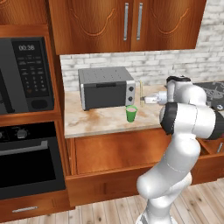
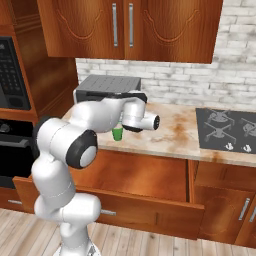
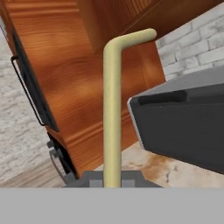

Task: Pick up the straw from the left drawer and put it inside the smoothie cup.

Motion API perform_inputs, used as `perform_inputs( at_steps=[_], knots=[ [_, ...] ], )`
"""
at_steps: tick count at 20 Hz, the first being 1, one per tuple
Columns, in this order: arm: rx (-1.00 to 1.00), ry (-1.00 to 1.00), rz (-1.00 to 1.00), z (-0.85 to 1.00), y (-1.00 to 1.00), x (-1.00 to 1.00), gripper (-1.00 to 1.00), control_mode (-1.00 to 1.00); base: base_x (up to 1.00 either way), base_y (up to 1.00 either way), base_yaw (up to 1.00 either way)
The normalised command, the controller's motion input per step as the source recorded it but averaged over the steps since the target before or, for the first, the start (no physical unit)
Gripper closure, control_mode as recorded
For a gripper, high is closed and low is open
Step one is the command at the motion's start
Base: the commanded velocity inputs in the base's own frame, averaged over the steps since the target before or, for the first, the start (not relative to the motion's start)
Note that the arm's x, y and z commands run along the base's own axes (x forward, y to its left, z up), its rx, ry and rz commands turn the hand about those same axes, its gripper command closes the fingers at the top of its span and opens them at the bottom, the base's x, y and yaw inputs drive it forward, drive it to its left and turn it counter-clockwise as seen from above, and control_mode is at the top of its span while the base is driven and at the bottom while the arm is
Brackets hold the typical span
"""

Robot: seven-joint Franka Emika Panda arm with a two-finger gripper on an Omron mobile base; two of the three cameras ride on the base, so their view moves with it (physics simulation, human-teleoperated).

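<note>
- Hand view: my fingers are clenched on the straw (image 3: pixel 112 109); it runs straight up from between them, with the bent tip kinked to the right at the top.
- Same view: toaster oven (image 3: pixel 183 122) to the right, wooden cabinet side behind the straw, marbled counter (image 3: pixel 148 168) below.
- Left base view: my arm rises from the floor, elbow folded high, forearm reaching left over the counter. My gripper (image 1: pixel 144 99) sits just right of the toaster oven, holding the straw upright.
- Cup (image 1: pixel 131 113) stands on the counter in front of the toaster oven, below and left of the straw; the two are apart.
- Right base view: drawer (image 2: pixel 150 195) pulled open below the counter.
</note>
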Motion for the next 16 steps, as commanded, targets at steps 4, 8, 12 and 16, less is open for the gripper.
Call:
perform_inputs(
  at_steps=[4, 8, 12, 16],
  knots=[
    [0.02, -0.01, 0.0, -0.11, 0.03, 0.26, 1.0, -1.0, 0.0, 0.0, 0.0],
    [0.02, -0.01, 0.0, -0.16, 0.03, 0.28, 1.0, -1.0, 0.0, 0.0, 0.0],
    [0.0, 0.0, 0.0, -0.27, 0.07, 0.29, 1.0, -1.0, 0.0, 0.0, 0.0],
    [0.0, -0.02, 0.0, -0.28, 0.04, 0.24, 1.0, -1.0, 0.0, 0.0, 0.0]
  ],
)
